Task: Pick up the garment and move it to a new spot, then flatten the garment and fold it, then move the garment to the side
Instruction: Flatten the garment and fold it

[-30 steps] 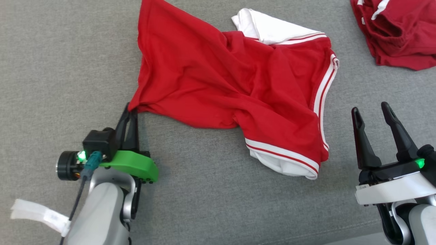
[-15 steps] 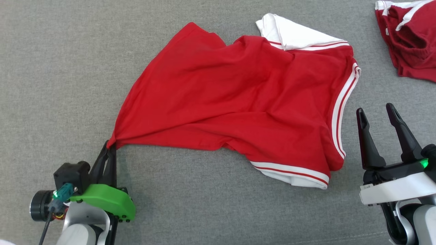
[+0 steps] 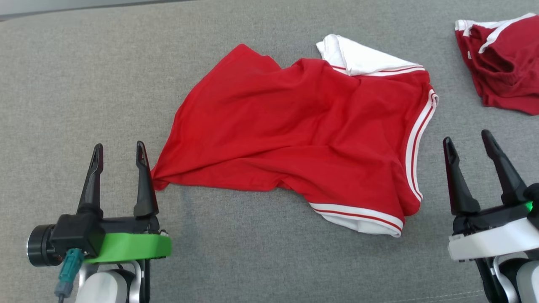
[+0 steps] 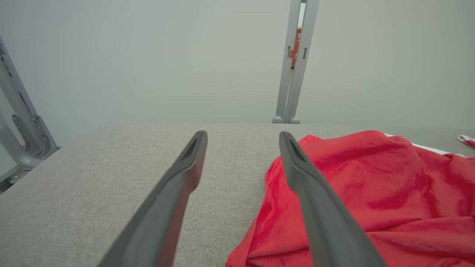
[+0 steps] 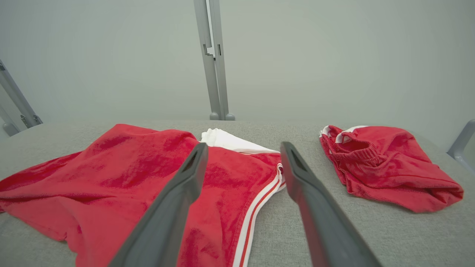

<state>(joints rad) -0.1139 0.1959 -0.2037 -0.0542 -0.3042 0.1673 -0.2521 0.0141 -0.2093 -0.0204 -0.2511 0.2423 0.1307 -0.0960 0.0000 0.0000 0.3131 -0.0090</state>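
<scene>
Red white-striped shorts spread rumpled across middle of grey fabric bench. Left claw released, fingers wide apart, empty, just beside shorts' left corner. Right claw likewise released, empty, near striped right hem. Darker red garment bunched at far right.

The left gripper has two long, dark fingers that taper to narrow tips, each with a slot near its end. They rise from a black bar over a bright green plate. A black block and a black cylinder sit at its outer side. A teal plug with a thin dark cable hangs below. The forearm is pale grey with a silver bracket. The right gripper has the same dark fingers on a black base, a white plate, a small green light and a pale forearm.
</scene>
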